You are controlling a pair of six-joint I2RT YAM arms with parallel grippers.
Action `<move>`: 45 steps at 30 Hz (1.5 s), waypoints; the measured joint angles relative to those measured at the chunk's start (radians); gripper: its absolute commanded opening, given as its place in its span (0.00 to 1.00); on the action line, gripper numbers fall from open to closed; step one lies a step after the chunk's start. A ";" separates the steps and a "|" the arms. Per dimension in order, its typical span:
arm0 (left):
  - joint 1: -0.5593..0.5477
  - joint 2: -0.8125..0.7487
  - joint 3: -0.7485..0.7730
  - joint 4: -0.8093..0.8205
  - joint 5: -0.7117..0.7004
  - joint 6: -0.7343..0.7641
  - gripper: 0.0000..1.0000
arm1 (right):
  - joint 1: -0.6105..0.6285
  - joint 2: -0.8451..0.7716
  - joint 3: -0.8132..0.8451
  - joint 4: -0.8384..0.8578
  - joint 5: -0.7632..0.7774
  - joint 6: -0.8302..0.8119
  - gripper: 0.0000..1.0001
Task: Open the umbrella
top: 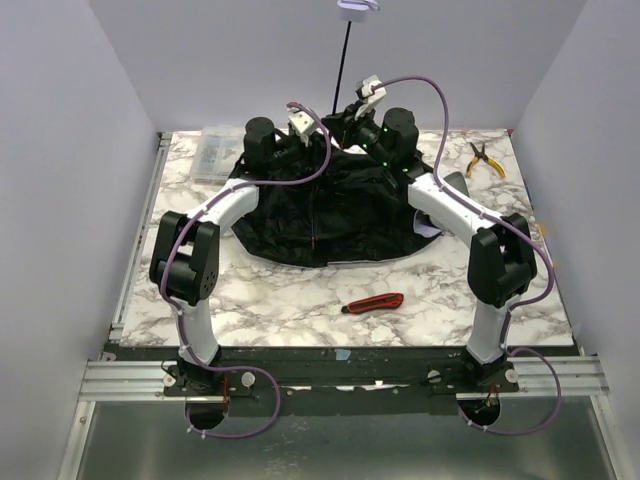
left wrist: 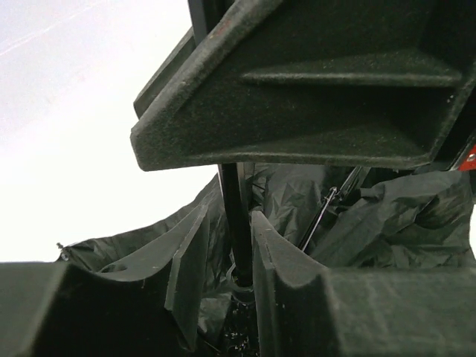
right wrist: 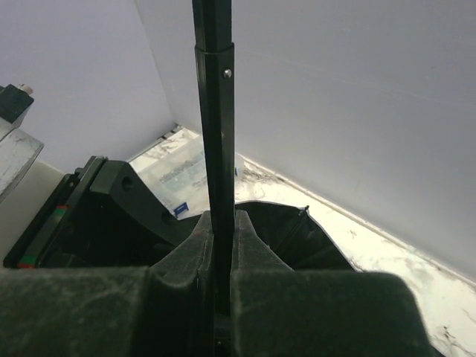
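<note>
From above: shows one umbrella at the far middle of the marble table, its canopy slumped wide with the black inside turned up and a pale edge at the right hem. Stands on one thin black shaft, long axis upright, with the small pale knob handle topmost. Counts also one red-and-black knife near the front, one pair of yellow-handled pliers far right, and one clear box far left.

Left wrist: finds the left gripper not yet closed, fingers flanking the shaft low by the canopy, a slim gap on one side.

Right wrist: finds the right gripper clamped tight on the shaft, higher up.
</note>
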 measured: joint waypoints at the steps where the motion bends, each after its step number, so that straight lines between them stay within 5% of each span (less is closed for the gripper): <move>1: -0.005 0.008 0.014 -0.005 -0.006 0.000 0.28 | -0.003 0.003 0.006 -0.001 0.005 0.002 0.01; 17: -0.013 0.042 0.112 -0.139 -0.066 0.034 0.24 | -0.021 0.050 0.195 -0.162 0.010 0.072 0.01; 32: -0.021 0.081 0.327 -0.351 -0.148 0.056 0.35 | -0.049 0.098 0.389 -0.278 0.012 0.085 0.01; 45: -0.025 0.087 0.384 -0.518 -0.185 0.032 0.46 | -0.064 0.098 0.396 -0.329 0.003 0.123 0.01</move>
